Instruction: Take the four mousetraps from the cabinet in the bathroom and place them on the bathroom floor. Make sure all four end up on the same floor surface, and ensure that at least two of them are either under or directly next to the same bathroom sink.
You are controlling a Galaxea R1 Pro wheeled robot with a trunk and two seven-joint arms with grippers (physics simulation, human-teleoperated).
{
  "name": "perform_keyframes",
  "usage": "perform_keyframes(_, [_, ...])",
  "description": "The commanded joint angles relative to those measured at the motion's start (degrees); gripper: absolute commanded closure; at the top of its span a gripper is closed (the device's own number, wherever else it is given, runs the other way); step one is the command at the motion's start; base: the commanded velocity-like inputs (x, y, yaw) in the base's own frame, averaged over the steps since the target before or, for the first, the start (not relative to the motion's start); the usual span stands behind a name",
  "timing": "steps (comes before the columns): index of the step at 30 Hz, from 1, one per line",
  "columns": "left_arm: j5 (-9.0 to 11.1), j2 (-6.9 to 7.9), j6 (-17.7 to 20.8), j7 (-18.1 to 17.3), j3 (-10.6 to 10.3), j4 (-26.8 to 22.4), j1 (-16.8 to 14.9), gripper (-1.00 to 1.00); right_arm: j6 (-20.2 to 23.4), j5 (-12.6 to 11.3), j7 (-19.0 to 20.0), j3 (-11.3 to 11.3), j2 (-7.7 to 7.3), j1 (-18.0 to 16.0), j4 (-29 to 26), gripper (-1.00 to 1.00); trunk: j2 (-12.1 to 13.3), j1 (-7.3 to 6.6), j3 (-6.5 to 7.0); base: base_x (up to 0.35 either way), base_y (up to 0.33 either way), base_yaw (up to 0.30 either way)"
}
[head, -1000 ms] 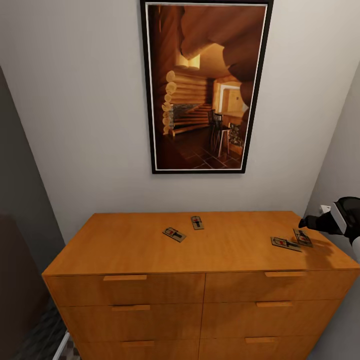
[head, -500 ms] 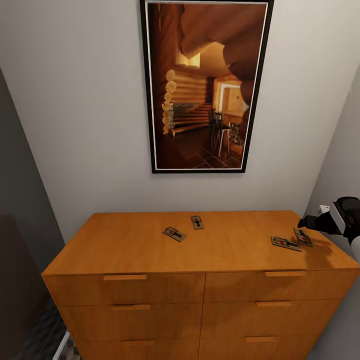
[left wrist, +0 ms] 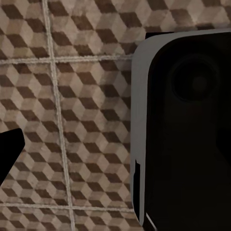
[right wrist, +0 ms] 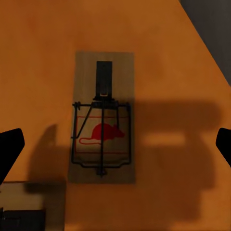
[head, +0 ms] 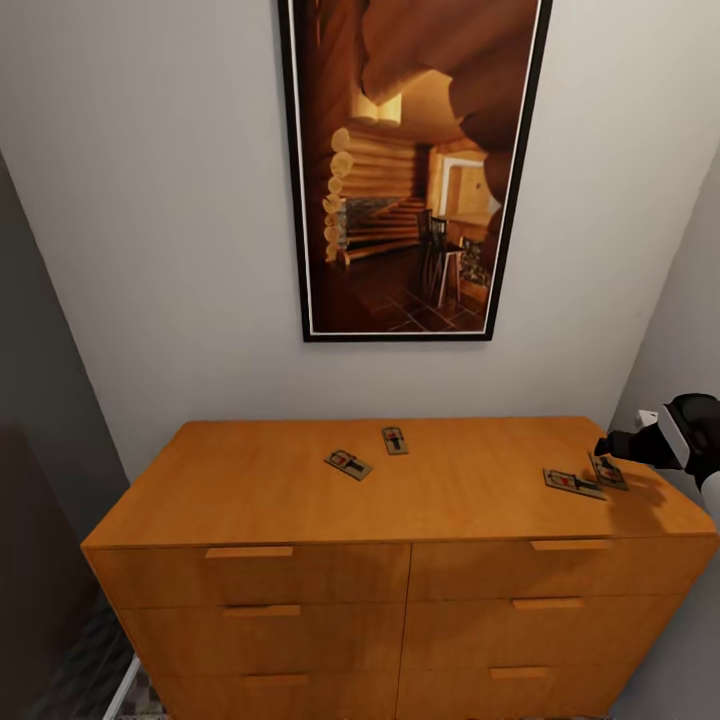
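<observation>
Four mousetraps are seen lying flat on the top of the cabinet. One mousetrap is framed squarely between the two dark fingertips of the right gripper, whose jaws are spread wide apart and hang above it without touching; a red mouse silhouette is printed on its pale wooden board under the dark wire frame, and no readable writing can be made out. In the head view that trap is found directly below the right gripper, at the cabinet's right end, with a second trap just beside it, their corners touching or overlapping. Two more traps, one angled and one nearly straight, are placed well apart from the gripper, toward the middle of the top and near each other. Bar handles are carried on the drawer fronts. A framed picture of a log interior is hung on the wall above. In the left wrist view the bathroom floor, tiled in a cube pattern, is seen beyond one dark fingertip of the left gripper; whether that gripper is open or closed cannot be told.
</observation>
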Motion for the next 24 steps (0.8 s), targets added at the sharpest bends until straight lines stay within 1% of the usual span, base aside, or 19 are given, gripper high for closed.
perform_keyframes(1, [-0.04,0.01,-0.31,-0.04,0.02,0.11,-0.04,-1.0,0.23,0.08,0.16,-0.2,0.01,-0.03,-0.05,-1.0,-0.03,0.0,-0.13,0.0,0.0,0.0])
perform_keyframes(24, [-0.05,0.01,-0.31,-0.04,0.02,0.04,-0.01,-1.0,0.15,0.08,0.16,-0.17,0.1,-0.03,0.15,-1.0,-0.03,0.0,-2.08,0.0,0.0,0.0])
